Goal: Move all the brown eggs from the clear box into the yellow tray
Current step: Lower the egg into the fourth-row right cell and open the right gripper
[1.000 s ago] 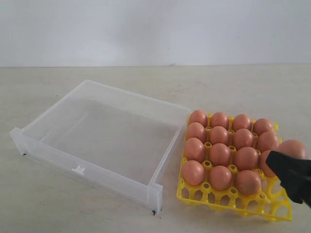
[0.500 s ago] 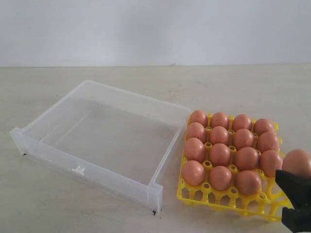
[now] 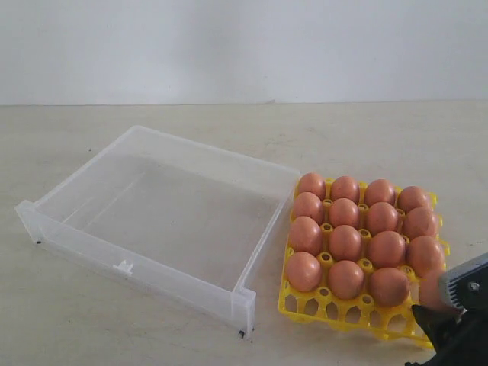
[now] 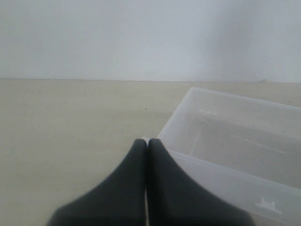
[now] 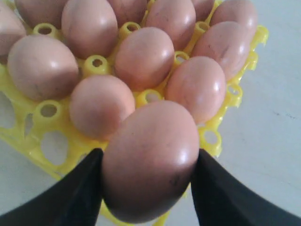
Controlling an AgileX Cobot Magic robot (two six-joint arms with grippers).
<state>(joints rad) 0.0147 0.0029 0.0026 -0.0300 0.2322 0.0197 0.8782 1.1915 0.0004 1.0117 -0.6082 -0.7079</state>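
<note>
The clear box (image 3: 160, 210) lies at the left with no eggs in it. To its right sits the yellow tray (image 3: 345, 316), holding several brown eggs (image 3: 345, 242) in rows. My right gripper (image 3: 445, 325) is low at the tray's near right corner, shut on one brown egg (image 3: 429, 290). In the right wrist view that egg (image 5: 150, 136) fills the gap between the black fingers (image 5: 84, 188), just above the tray (image 5: 41, 137) edge. My left gripper (image 4: 146, 142) is shut with nothing in it, beside a corner of the clear box (image 4: 235, 141).
The pale tabletop (image 3: 114, 335) runs around the box and tray, with a white wall (image 3: 244, 46) behind. The tray's nearest row of cells (image 3: 335, 313) has no eggs in it.
My right gripper has carried the egg down and toward the tray's near right corner, dropping lower in the exterior view. Box, tray and seated eggs have not moved.
</note>
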